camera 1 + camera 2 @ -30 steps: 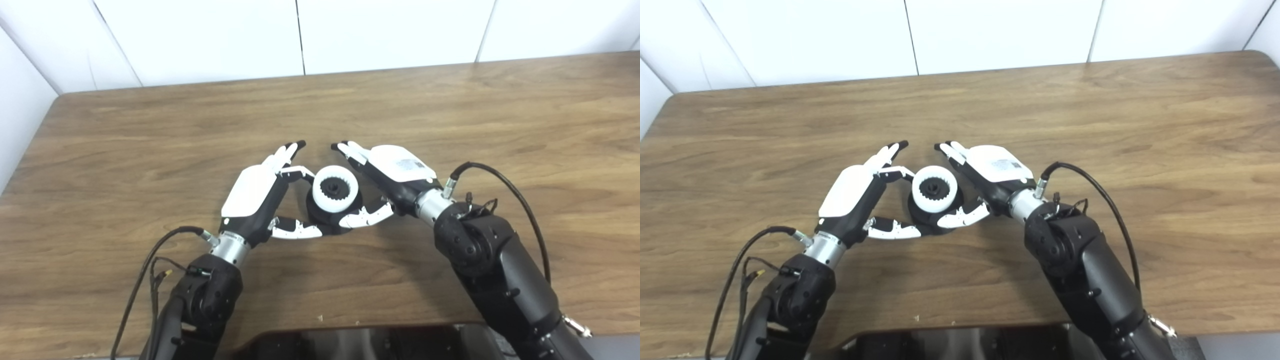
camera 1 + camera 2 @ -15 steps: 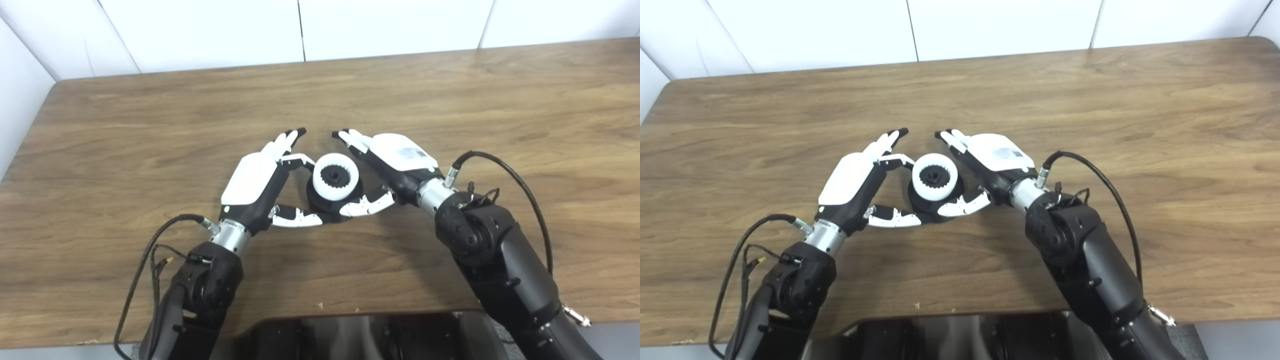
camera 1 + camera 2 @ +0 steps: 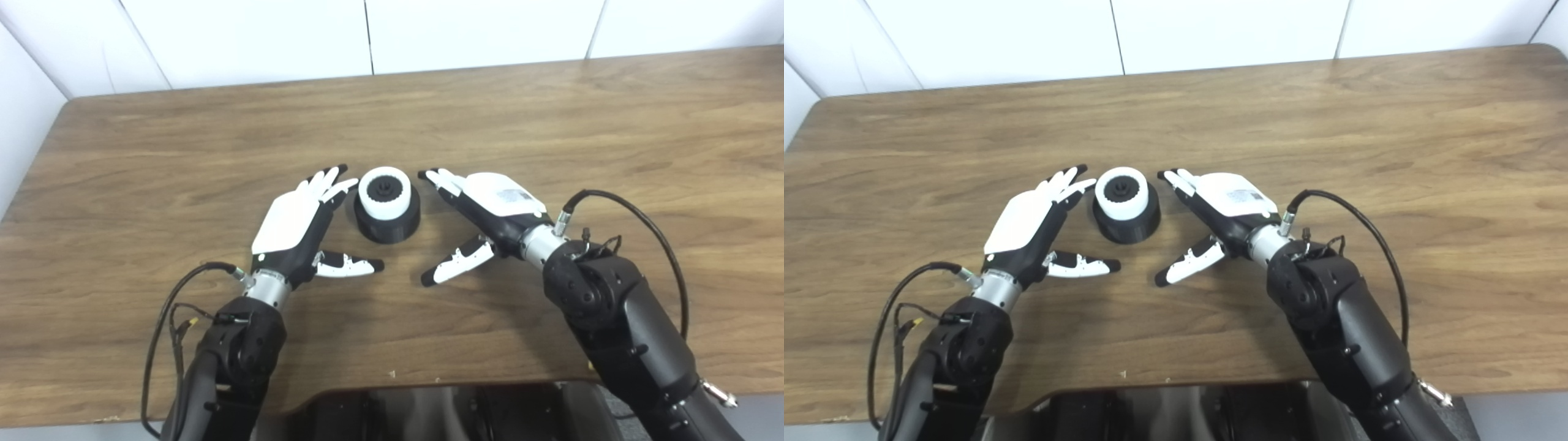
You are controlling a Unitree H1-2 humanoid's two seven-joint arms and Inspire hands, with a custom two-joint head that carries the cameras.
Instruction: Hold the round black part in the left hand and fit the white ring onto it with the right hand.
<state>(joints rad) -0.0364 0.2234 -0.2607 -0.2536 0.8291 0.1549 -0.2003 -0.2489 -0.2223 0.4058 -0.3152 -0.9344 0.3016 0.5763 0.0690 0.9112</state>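
The round black part [image 3: 388,222] stands upright on the wooden table [image 3: 551,122], with the white toothed ring [image 3: 384,192] seated on its top. My left hand [image 3: 294,226] lies just left of it, open, fingers spread, touching nothing. My right hand [image 3: 490,211] lies just right of it, open and empty, thumb stretched toward the table's front. Both hands are a small gap away from the part. It also shows in the right eye view [image 3: 1126,222], with the ring [image 3: 1121,192] on it.
Black cables loop from both forearms, one at the left [image 3: 177,300] and one at the right [image 3: 643,226]. A white panelled wall [image 3: 367,37] runs behind the table's far edge. The robot's dark body [image 3: 441,410] sits at the table's front edge.
Both hands have let go of the part and drawn back toward me and apart. The part with the ring now stands free on the table, upright rather than tilted toward me.
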